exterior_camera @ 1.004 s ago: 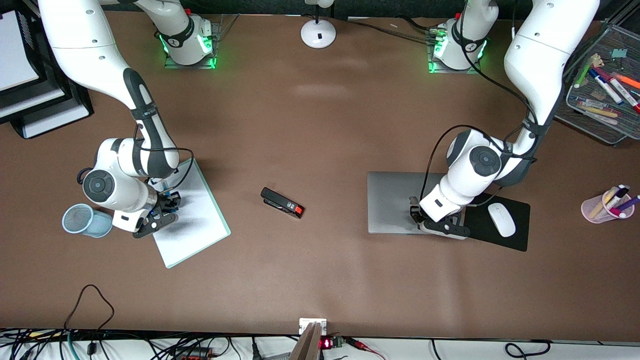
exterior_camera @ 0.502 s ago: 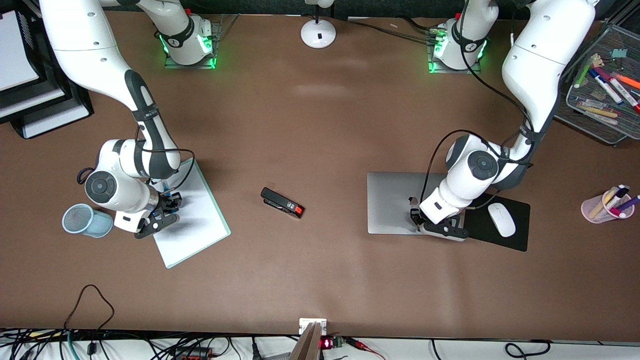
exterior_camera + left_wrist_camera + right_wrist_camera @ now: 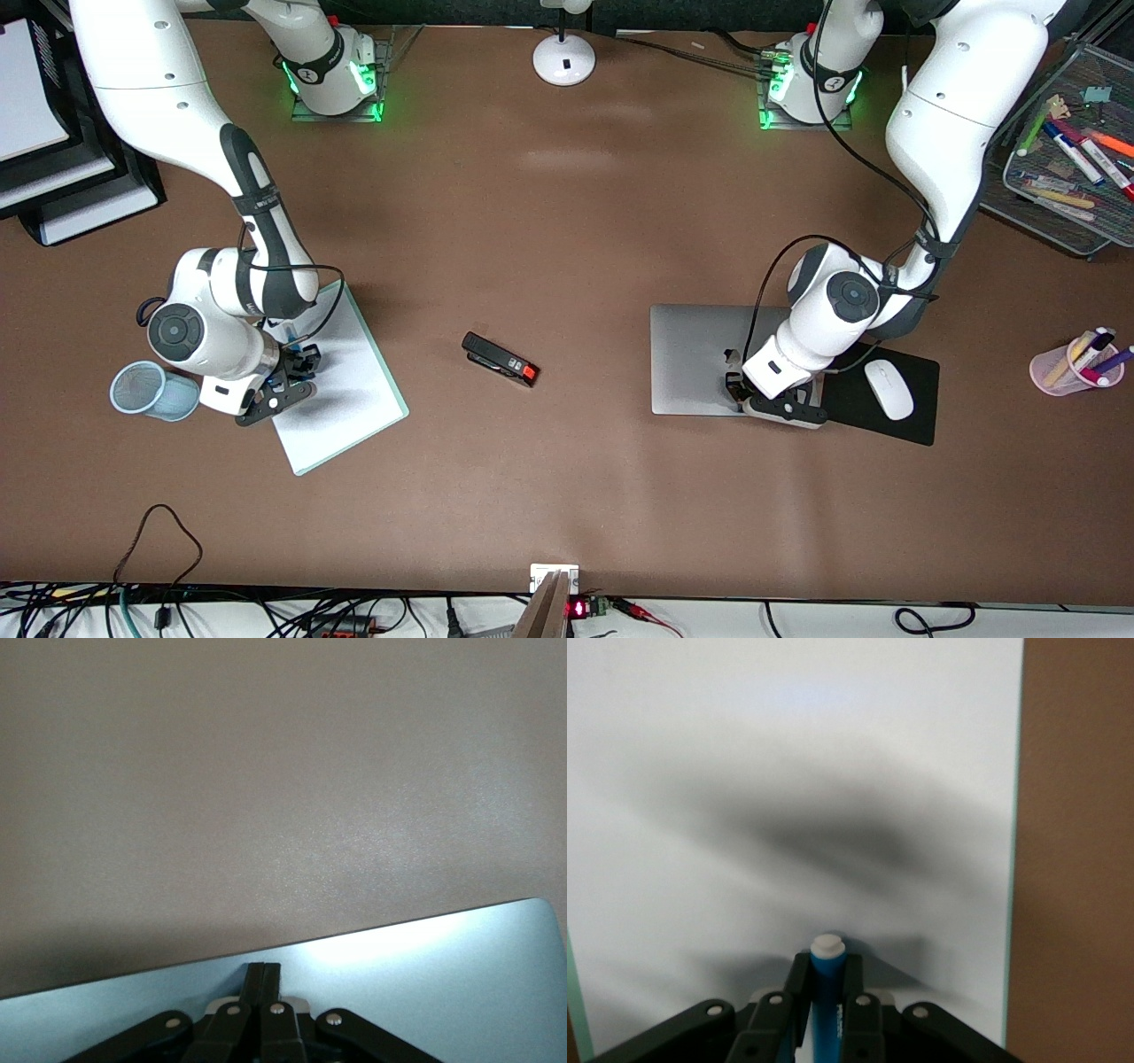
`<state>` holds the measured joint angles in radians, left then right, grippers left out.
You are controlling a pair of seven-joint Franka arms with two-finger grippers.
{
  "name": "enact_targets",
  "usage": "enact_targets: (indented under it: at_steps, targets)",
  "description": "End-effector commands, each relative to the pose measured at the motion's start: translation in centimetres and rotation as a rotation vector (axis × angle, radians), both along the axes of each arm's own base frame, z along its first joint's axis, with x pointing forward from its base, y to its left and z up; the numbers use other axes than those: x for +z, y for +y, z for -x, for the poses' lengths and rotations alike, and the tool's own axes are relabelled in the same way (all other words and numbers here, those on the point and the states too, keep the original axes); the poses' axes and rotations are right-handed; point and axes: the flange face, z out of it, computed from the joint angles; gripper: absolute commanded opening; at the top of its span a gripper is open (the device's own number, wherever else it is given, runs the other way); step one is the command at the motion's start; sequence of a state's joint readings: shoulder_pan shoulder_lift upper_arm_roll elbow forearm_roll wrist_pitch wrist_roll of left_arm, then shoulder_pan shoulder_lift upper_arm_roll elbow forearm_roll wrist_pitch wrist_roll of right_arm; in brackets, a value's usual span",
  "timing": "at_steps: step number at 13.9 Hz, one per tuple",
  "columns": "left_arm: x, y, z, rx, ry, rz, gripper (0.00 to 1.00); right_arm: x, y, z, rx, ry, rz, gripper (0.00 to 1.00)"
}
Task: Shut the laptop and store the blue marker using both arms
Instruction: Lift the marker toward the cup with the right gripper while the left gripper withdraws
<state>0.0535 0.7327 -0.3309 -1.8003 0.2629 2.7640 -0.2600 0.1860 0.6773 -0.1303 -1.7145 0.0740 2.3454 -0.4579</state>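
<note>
Apple logo [image 3: 732,356] on closed laptop [image 3: 700,359] under clenched left hand [image 3: 742,396]; right hand [image 3: 297,365] grasping blue marker [image 3: 827,997].

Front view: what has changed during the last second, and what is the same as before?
The right gripper finished closing on the blue marker over the white clipboard. The left gripper, shut, crept slightly across the closed laptop lid. Stapler, mouse and mesh cup stayed put.

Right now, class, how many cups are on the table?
2. A blue mesh cup beside the clipboard at the right arm's end; a pink cup holding pens at the left arm's end. None seems hidden.
</note>
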Motion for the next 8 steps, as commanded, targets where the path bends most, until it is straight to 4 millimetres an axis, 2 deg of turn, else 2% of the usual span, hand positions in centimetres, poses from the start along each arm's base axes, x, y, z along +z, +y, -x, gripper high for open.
enact_targets:
  at_steps: [1, 4, 6, 8]
  targets:
    - [0.6, 0.2, -0.8, -0.014, -0.024, -0.008, 0.00, 3.2, -0.1, -1.7, 0.009, -0.059, -0.017, 0.08]
    - [3.4, 0.7, -0.8, -0.015, 0.010, -0.054, 0.00, 7.4, 0.2, -2.3, 0.041, -0.116, -0.019, 0.07]
    - [6.5, 0.7, -0.6, -0.023, 0.052, -0.102, 0.00, 9.7, 0.0, -2.4, 0.134, -0.144, -0.027, 0.06]
    - [10.0, 0.9, 0.0, -0.024, 0.095, -0.154, 0.00, 11.7, -1.3, -2.2, 0.236, -0.134, -0.033, 0.05]
